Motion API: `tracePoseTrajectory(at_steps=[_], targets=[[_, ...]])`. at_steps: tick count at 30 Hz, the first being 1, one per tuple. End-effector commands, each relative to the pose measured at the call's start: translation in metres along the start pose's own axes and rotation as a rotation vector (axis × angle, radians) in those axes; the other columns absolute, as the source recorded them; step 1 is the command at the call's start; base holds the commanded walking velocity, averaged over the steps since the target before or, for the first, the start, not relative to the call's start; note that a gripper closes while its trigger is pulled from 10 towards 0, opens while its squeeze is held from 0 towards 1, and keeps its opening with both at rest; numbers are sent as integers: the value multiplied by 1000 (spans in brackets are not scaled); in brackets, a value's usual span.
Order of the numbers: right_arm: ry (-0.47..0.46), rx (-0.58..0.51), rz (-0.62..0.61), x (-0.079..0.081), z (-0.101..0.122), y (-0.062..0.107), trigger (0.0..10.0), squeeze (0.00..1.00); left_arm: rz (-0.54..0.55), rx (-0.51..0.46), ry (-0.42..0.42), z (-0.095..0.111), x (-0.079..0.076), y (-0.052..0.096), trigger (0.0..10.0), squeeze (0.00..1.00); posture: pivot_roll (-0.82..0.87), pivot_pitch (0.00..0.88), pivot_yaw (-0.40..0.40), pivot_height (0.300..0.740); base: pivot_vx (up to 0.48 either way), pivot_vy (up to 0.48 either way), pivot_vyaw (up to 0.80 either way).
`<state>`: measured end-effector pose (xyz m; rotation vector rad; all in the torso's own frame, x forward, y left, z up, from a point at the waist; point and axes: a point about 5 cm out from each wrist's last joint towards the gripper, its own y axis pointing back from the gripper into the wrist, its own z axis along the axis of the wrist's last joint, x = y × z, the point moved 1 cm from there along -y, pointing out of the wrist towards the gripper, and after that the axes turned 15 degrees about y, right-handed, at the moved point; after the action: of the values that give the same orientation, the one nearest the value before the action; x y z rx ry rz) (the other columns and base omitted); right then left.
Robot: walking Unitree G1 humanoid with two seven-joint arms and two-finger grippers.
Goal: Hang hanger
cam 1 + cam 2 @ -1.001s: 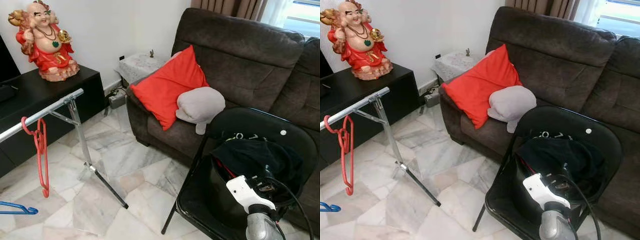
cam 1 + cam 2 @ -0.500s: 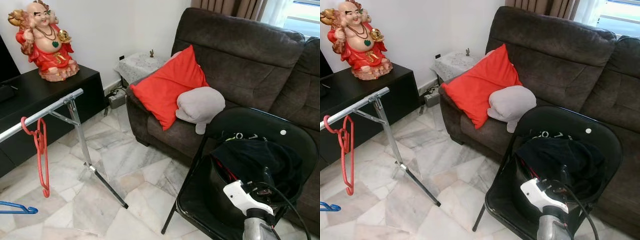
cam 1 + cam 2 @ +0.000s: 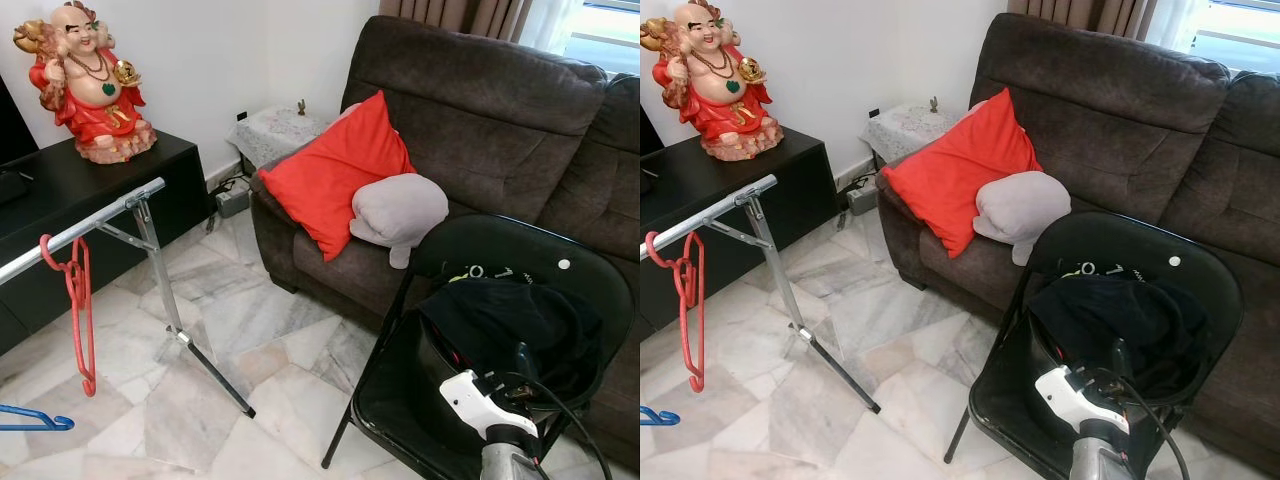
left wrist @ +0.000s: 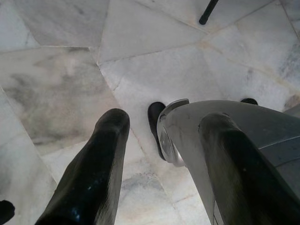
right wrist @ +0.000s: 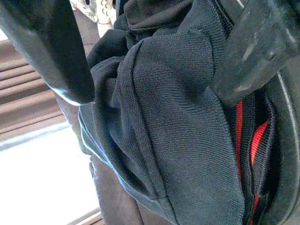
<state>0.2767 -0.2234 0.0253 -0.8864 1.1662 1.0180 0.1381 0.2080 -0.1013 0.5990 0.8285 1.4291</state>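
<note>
A dark garment heaped on the black folding chair shows red stripes; the right pincer, fingers wide, reaches toward twelve o'clock into the cloth.

Head stereo pair looks forward and down, sharing the folding chair, sofa and clothes rack. Left wrist cam faces marble floor; right wrist cam sits close on black garment.
</note>
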Motion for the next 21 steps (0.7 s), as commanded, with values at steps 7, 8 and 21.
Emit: tracePoseTrajectory(at_steps=[7,8,21], targets=[[-41,-58,-98,-10,11,-4,10000,0,-3,22,1,-6,-3,1,10000,0,109,53,-13,740,0,0,0],[-45,-64,-104,-11,12,-4,10000,0,-3,22,1,-6,-2,1,10000,0,109,53,-13,740,0,0,0],[-47,-83,-33,2,16,-1,10000,0,-7,15,-1,-4,-3,0,10000,0,107,53,-13,740,0,0,0]])
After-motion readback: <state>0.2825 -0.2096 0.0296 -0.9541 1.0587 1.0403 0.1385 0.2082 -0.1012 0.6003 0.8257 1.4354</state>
